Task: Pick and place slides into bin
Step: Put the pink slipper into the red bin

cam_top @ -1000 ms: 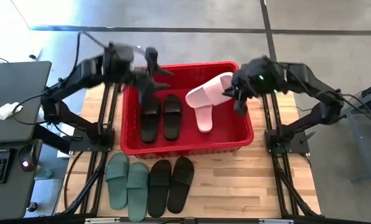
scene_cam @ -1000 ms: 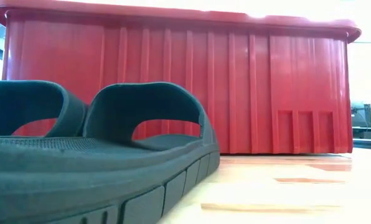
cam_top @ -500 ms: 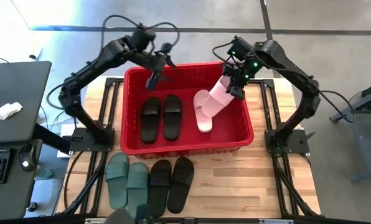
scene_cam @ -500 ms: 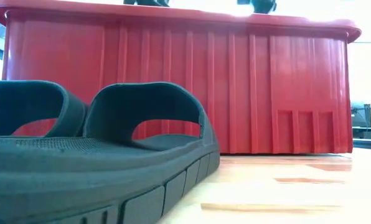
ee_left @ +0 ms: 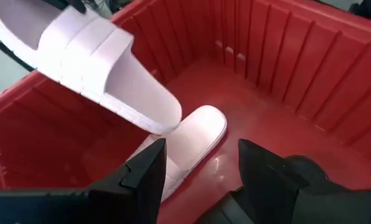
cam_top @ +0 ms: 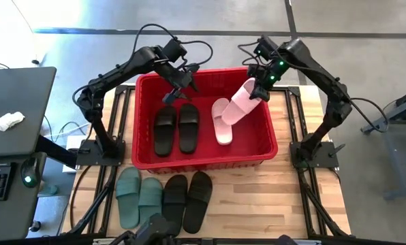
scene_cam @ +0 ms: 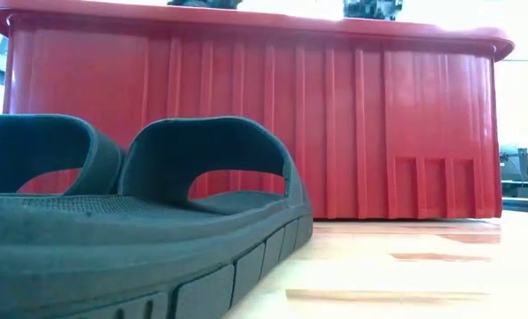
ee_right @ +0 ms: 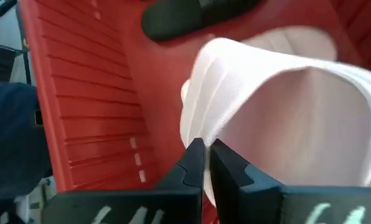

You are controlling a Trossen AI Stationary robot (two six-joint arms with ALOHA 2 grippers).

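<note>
Near edge of tabletop [cam_top: 257, 197]: the sage green pair [cam_top: 139, 197] lies toward the left corner, with a black pair [cam_top: 188, 200] just beside it on the right, all four flat, straps up.
Bin [cam_top: 261, 153]: sits behind those pairs, reaching to the tabletop's far edge; its red ribbed wall fills the low view.
Bin, left half: a second black pair [cam_top: 177, 128] lies flat, side by side.
Bin, right half: one pale pink slide [cam_top: 221, 124] lies flat on the floor.
Right gripper [cam_top: 259, 85]: above the bin's far right corner, fingers pinched tight on the strap of the other pink slide [cam_top: 242, 102], which hangs tilted, its lower end touching the lying pink one.
Left gripper [cam_top: 180, 85]: over the bin's far left part, fingers parted, holding nothing.
</note>
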